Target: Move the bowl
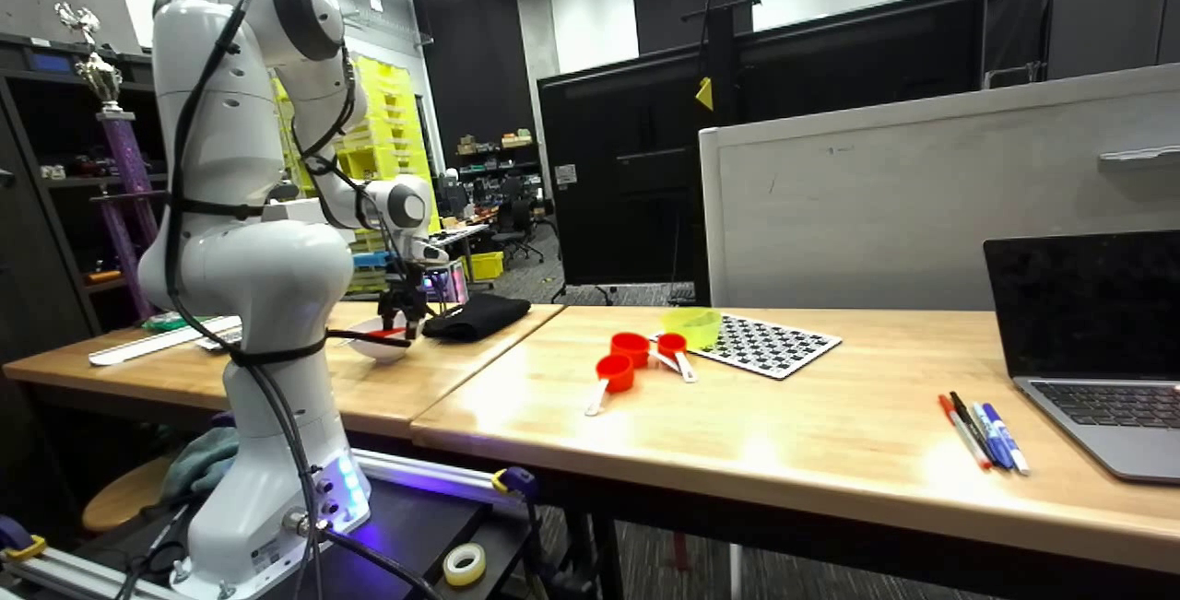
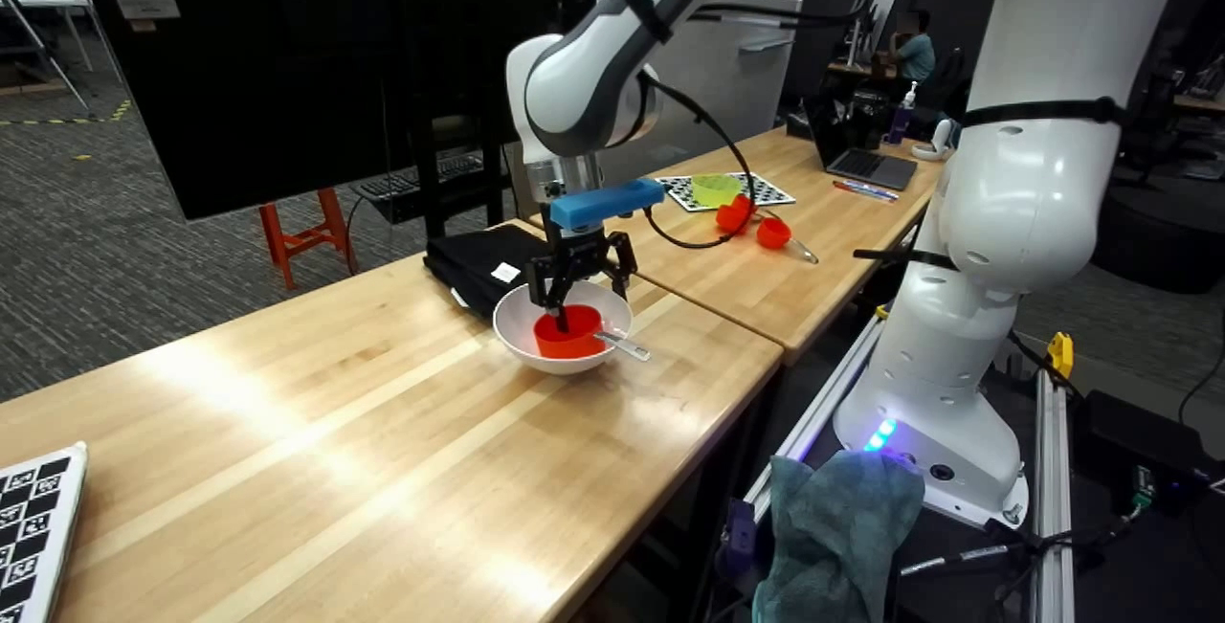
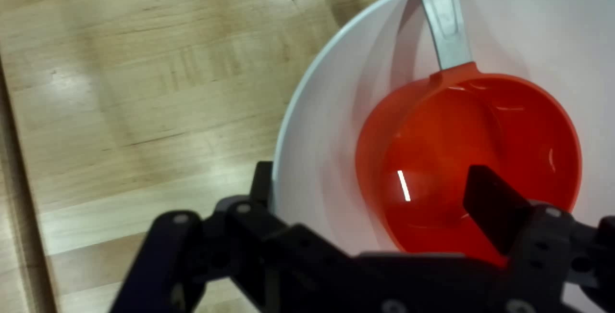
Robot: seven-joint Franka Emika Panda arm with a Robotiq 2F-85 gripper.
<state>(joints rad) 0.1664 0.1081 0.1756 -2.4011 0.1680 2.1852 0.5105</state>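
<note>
The whitish bowl (image 2: pixel 517 319) stands on the wooden table beside a folded black cloth. It shows in both exterior views (image 1: pixel 376 351), partly behind the arm in one of them. A red measuring cup (image 2: pixel 572 344) with a grey handle lies inside the bowl, the handle reaching over the rim. My gripper (image 2: pixel 591 305) is open and lowered at the bowl. In the wrist view the gripper (image 3: pixel 374 189) straddles the bowl wall (image 3: pixel 312 159): one finger is outside the rim, very close to it, and the other is over or in the red cup (image 3: pixel 432 149).
The black cloth (image 2: pixel 483 264) lies right behind the bowl. On the adjoining table are several red measuring cups (image 1: pixel 631 348), a yellow-green cup (image 1: pixel 693 329), a patterned board (image 1: pixel 770 347), pens (image 1: pixel 991 434) and a laptop (image 1: pixel 1106 397). Another patterned board (image 2: pixel 38 527) lies at the table's far end.
</note>
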